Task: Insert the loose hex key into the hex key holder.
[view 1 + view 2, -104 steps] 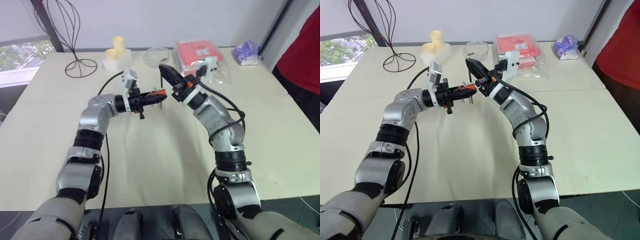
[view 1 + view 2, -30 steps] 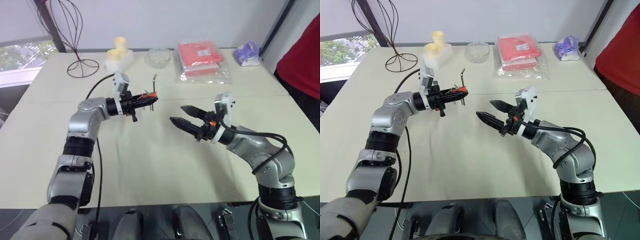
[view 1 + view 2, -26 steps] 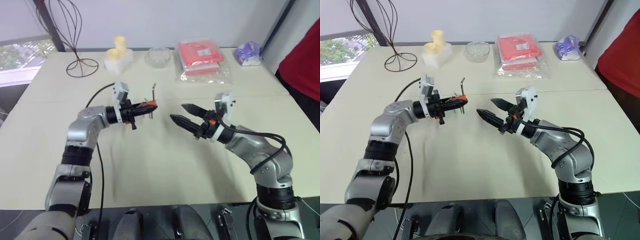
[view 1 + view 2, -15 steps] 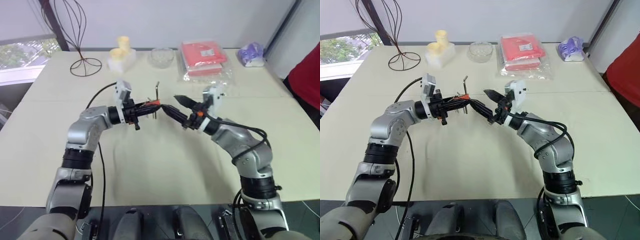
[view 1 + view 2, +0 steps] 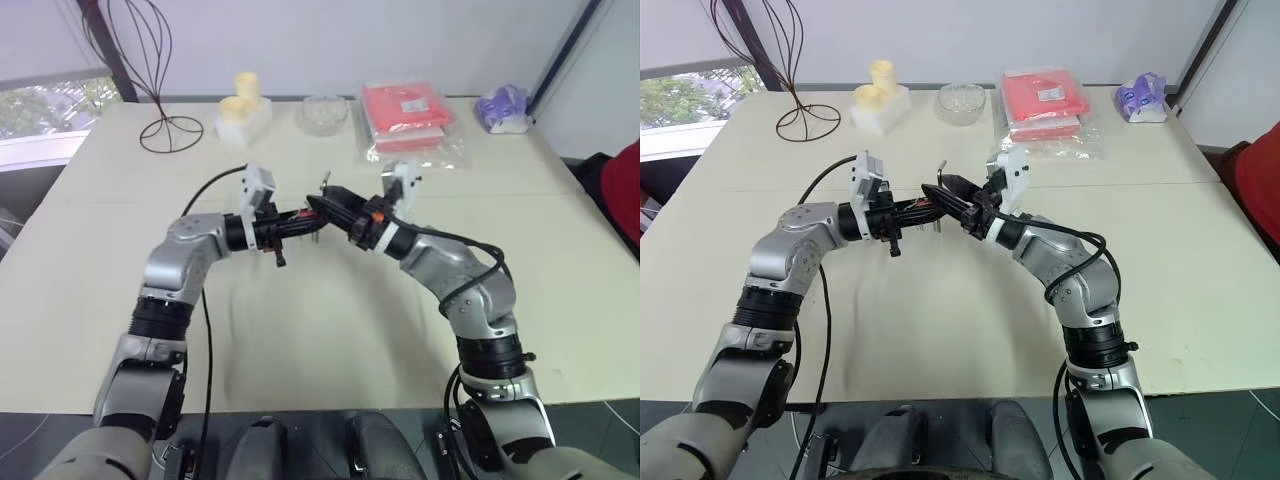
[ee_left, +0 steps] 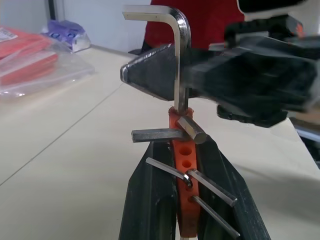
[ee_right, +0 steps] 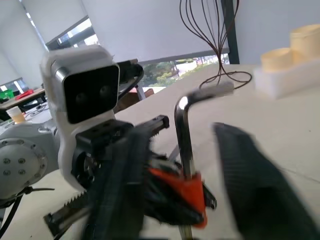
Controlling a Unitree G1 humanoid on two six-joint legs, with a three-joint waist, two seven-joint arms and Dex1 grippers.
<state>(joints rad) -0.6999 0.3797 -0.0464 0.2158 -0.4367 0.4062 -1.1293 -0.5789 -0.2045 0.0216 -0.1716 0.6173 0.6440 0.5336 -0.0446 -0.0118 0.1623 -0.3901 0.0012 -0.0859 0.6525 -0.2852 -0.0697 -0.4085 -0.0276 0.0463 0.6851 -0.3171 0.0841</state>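
Steel, stiff and likely slick — loose hex key standing upright in the hex key holder, short leg level at top; best pinching mid-shank.

Left fingers clamping the red holder above the surface.

Right fingers apart, flanking the shank — closing unconfirmed.

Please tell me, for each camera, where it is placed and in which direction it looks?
Head, both eyes: looks forward and down at the table; both arms show, grippers meeting.
Left wrist: looks along the left gripper, shut on the hex key holder.
Right wrist: looks along the right gripper at the holder.
Shared: the loose hex key stands upright in the holder.
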